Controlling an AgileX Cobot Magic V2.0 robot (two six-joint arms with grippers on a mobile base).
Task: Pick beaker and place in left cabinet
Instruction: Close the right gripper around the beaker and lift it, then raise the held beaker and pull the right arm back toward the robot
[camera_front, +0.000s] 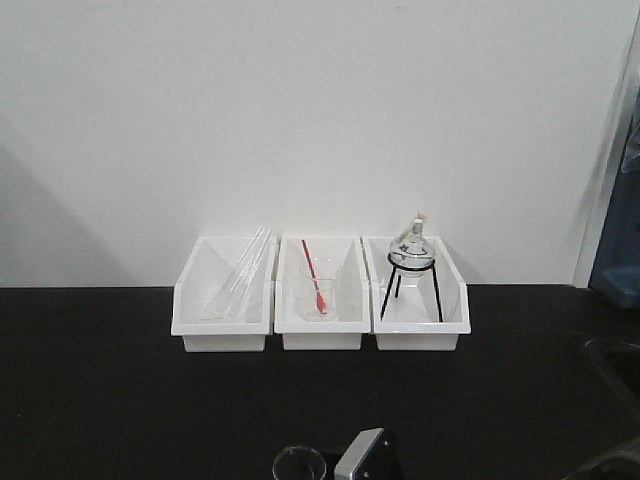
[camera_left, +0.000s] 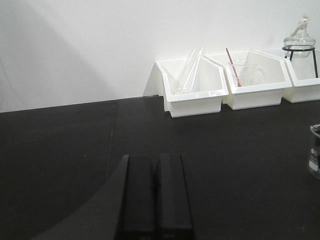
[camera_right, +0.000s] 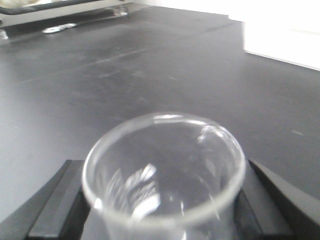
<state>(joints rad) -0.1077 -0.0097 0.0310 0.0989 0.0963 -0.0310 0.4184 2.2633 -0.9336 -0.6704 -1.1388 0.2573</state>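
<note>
Starting with the front view, I see the beaker only as a rim at the near edge of the black countertop, with a grey piece of arm housing just to its right. Against the far wall stand three white bins. The left one holds glass tubes, the middle one a second beaker with a red stick, and the right one a flask on a black tripod. These bins are the cabinets.

On the left wrist view, the left gripper has its jaws pressed together on nothing and points toward the far bins. The beaker sits at the right edge of that frame, well apart from it.

On the right wrist view, the right gripper has a black finger on each side of the glass. As far as the blur lets me judge, the pads are pinching its wall. The beaker stands upright, long axis vertical, mouth toward the camera, centred between the jaws. I cannot tell whether its base is off the counter. I judge the right arm owns the carry. The left cabinet is the left white bin, so I must place the beaker there.
</note>
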